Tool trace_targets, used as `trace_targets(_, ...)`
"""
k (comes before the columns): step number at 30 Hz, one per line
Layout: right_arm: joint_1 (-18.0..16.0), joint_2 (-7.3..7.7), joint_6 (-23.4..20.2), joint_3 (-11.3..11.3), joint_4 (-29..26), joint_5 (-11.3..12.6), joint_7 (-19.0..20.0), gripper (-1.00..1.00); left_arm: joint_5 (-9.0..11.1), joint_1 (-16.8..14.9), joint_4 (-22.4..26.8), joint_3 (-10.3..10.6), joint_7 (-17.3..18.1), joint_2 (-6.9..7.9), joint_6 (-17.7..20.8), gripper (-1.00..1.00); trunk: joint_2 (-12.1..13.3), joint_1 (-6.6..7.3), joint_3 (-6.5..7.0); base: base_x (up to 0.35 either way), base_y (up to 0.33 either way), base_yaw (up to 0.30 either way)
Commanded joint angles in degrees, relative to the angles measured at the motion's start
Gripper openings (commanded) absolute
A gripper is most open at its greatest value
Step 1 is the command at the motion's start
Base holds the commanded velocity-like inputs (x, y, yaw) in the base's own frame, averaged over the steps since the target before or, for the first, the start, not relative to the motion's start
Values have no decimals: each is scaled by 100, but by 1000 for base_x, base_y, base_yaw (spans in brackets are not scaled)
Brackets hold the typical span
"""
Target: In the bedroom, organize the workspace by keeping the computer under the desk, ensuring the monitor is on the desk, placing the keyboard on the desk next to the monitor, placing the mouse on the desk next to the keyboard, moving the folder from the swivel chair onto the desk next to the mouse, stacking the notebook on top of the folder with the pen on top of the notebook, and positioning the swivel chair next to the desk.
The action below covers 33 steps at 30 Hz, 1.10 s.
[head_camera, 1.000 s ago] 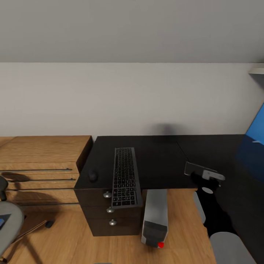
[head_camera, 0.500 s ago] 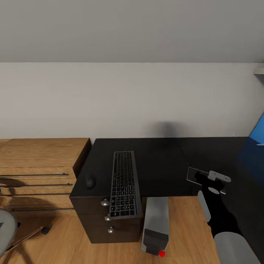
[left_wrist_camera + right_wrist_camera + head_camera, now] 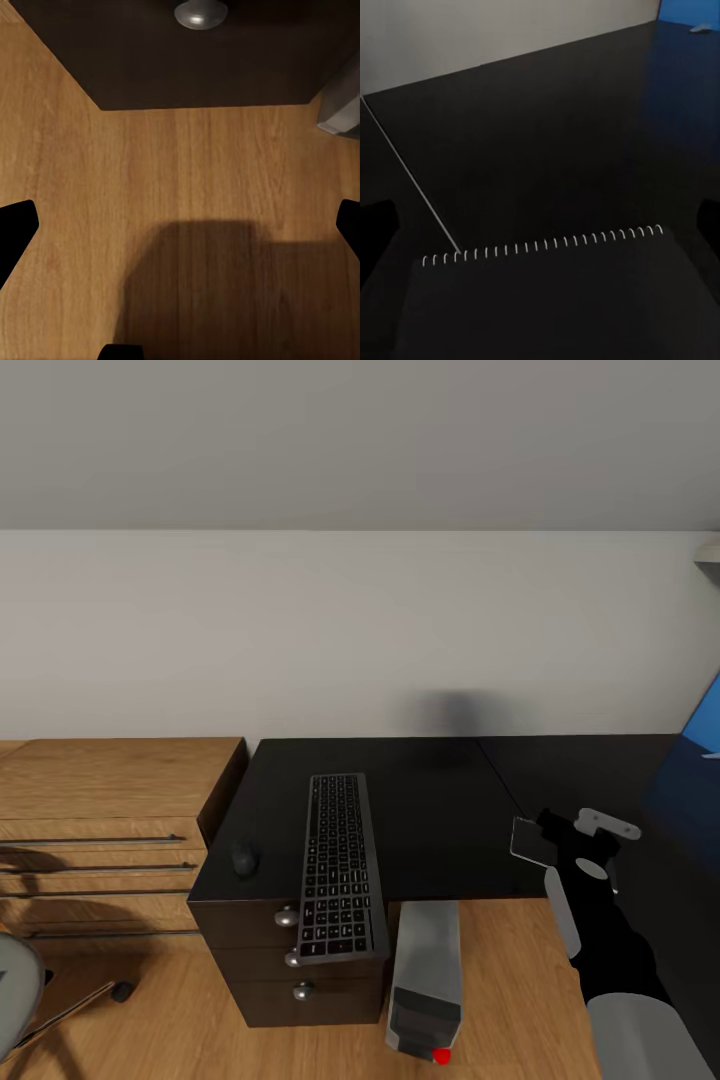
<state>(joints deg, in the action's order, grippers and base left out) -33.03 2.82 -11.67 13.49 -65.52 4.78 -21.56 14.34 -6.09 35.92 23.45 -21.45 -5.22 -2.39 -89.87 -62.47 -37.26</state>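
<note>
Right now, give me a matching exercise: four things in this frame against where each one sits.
Things:
1. keyboard
2. mouse
3. computer
4. notebook

Places:
A. on the floor, against the drawer block
B. on the desk, below the open right gripper
C. on the desk, its near end overhanging the edge
D. on the desk, left of the keyboard

Pairs: 1-C, 2-D, 3-A, 4-B
</note>
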Motion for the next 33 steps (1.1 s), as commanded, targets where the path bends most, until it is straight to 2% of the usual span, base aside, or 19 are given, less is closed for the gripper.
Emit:
trace_targets(1,-2,5,-23,-12,3,49,-27,100,60,-6,-3,39,-43,4,-25,100,-3,0,-5,1,0,0)
trace_targets(11,-2,14,-26,-21,159,51,-33,100,60,-6,-3,26,-51,25,-29,100,-3,0,-5,0,0,0)
trace_targets(16,-2,17,-29,-22,165,50,-28,100,70,-7,-12,20,-52,136,-51,100,-3,0,-5,0,0,0)
trace_targets(18,-2,17,-28,-22,164,50,-25,100,105,-6,-25,20,-41,245,-289,100,-3,0,-5,0,0,0)
trace_targets(20,-2,17,-28,-22,165,50,-24,100,148,-6,-77,19,-36,277,-439,100,-3,0,-5,0,0,0)
trace_targets(21,-2,17,-28,-22,164,50,-24,100,229,-6,-239,19,-30,306,-669,100,-3,0,-5,0,0,0)
trace_targets(26,-2,17,-22,-9,164,57,-28,100,320,-6,-802,19,-20,344,-1156,100,-3,0,-5,0,0,0)
trace_targets(27,-2,0,17,-4,165,58,-40,100,348,-6,-1573,16,-23,401,-1856,100,-3,0,-5,0,0,0)
trace_targets(33,-2,22,16,-8,374,50,-24,100,350,-6,-1729,11,-40,438,-1927,100,-3,0,-5,111,0,0)
